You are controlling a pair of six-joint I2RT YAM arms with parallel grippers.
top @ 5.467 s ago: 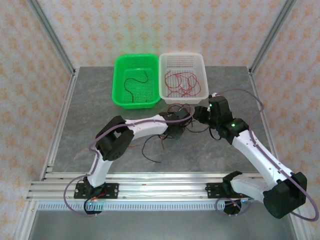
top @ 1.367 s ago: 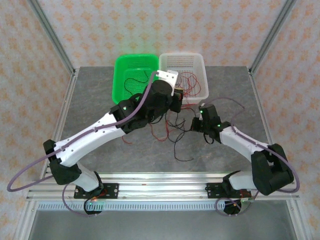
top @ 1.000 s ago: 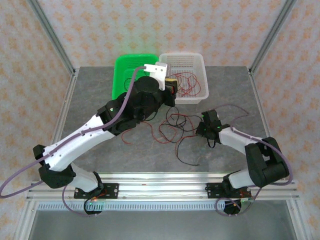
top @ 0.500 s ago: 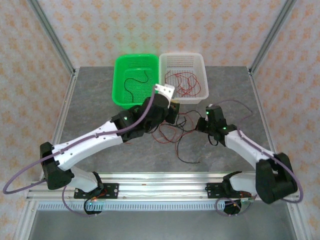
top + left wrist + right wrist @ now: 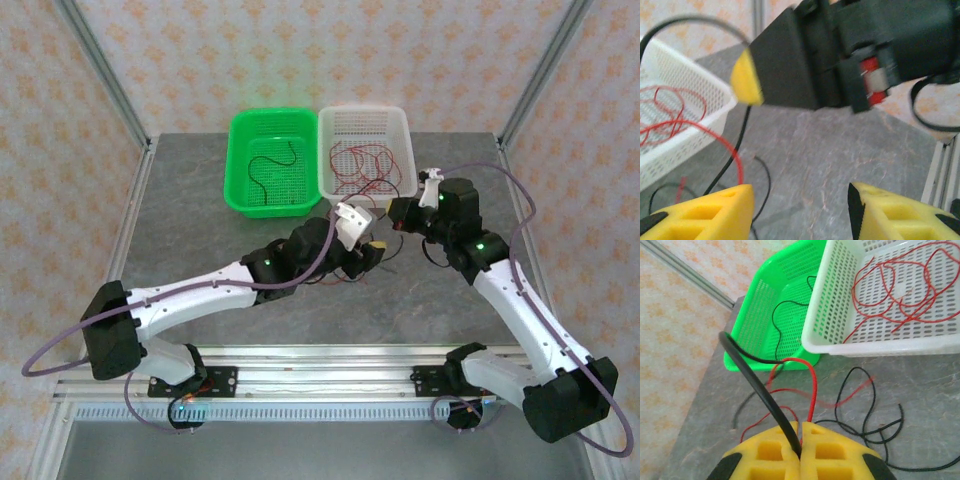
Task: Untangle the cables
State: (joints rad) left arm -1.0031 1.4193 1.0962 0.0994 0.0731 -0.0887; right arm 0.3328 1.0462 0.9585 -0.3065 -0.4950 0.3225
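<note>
Loose red and black cables (image 5: pixel 340 268) lie tangled on the grey table under the two grippers. My right gripper (image 5: pixel 801 427) is shut on a thick-looking black cable (image 5: pixel 759 384) and a red cable (image 5: pixel 813 385), holding them above the table near the white basket (image 5: pixel 398 193). My left gripper (image 5: pixel 800 192) hovers just left of it, jaws open with bare table between the yellow fingers (image 5: pixel 715 207). The left wrist view shows the right gripper's yellow fingertip (image 5: pixel 746 80), with a black cable (image 5: pixel 732 155) hanging from it beside a red one.
A green basket (image 5: pixel 240 130) at the back holds one black cable (image 5: pixel 268 166). The white basket beside it holds several red cables (image 5: pixel 362 165). More black cable loops (image 5: pixel 867 412) lie on the table in front of the baskets. Aluminium frame rails border the table.
My left gripper has lifted well above the table and opened. The right gripper has lifted towards the white basket, now shut on its cables.
</note>
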